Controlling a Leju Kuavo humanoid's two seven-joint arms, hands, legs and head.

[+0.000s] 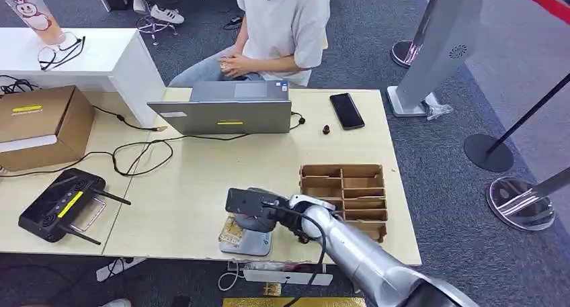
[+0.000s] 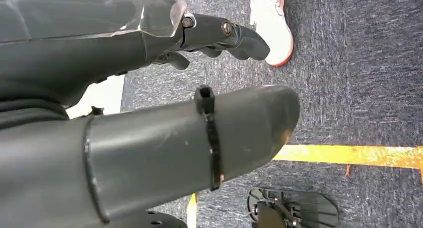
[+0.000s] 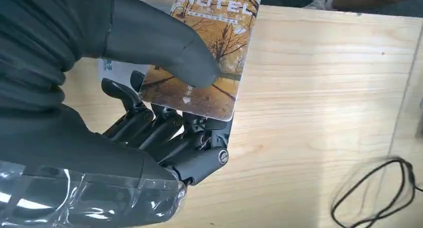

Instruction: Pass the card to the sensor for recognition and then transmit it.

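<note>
left hand (image 2: 164, 113) hangs over blue carpet, fingers apart, holding nothing. on the table (image 1: 201, 179), left to right: a box (image 1: 40, 122), a router (image 1: 60, 205), a laptop (image 1: 225, 112), then the right hand (image 1: 252, 209) over the sensor (image 1: 245, 238) at the near edge, thumb and fingers clamped on the card (image 3: 209, 48). a tray (image 1: 346, 193) sits just right of it; a phone (image 1: 347, 110) lies beyond.
</note>
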